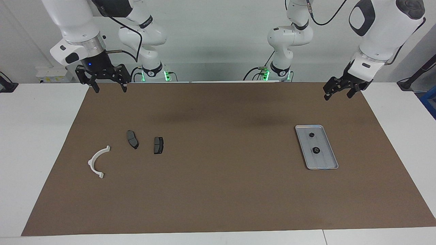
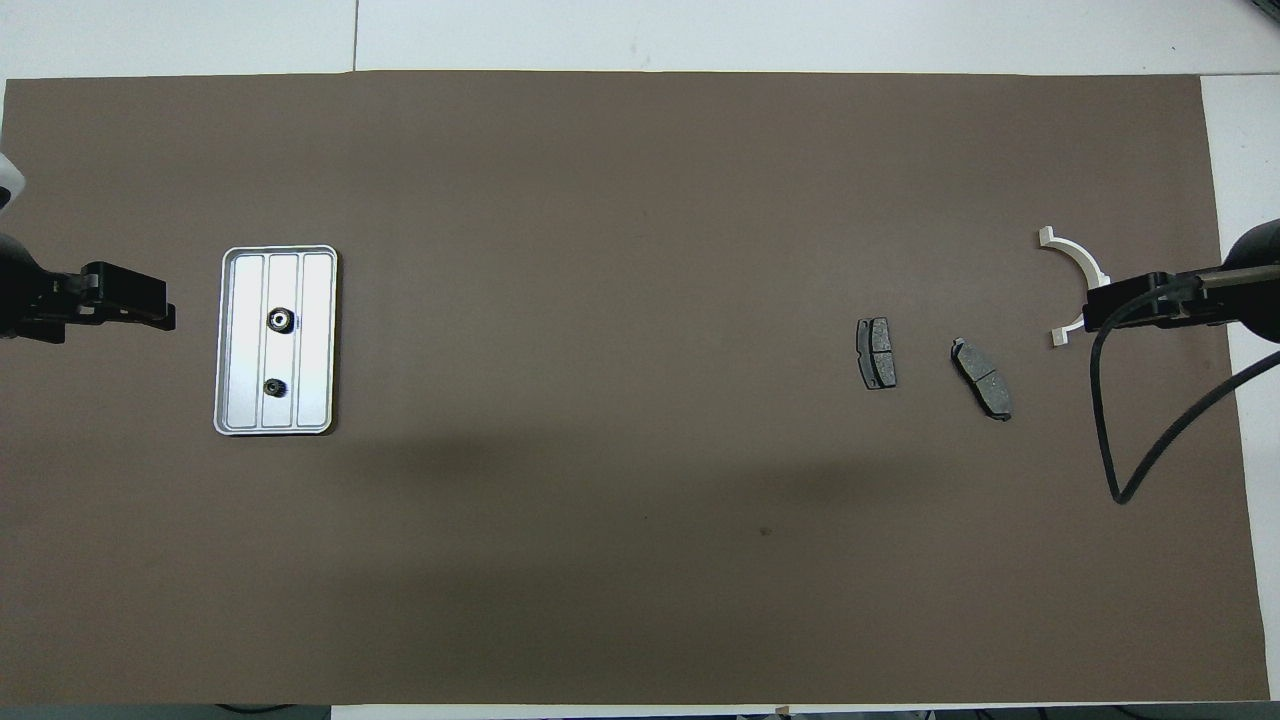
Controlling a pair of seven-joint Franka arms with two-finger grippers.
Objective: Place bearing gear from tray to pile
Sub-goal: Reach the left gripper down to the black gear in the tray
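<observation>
Silver tray (image 1: 326,162) at frame right holds 2 gears (image 1: 316,150); left gripper (image 1: 337,92) and right gripper (image 1: 108,89) hang wide, empty.

- Even, soft overhead light; both views bright enough, sharp, no blur.
- Two broad faint shadows on brown mat (image 1: 218,190) nr robots' edge.
- Tray (image 2: 229,340) reflects light, mild glare in overhead view.
- No noticeable edge distortion.

A ridged silver-grey metal tray (image 1: 320,160) (image 2: 243,340) carries two small black gears (image 1: 316,150) (image 2: 280,320). Two dark grey brake pads (image 1: 158,145) (image 2: 877,352) and a white half-ring plastic bracket (image 1: 97,162) (image 2: 1072,262) lie on the brown mat (image 1: 218,190) (image 2: 600,200).
</observation>
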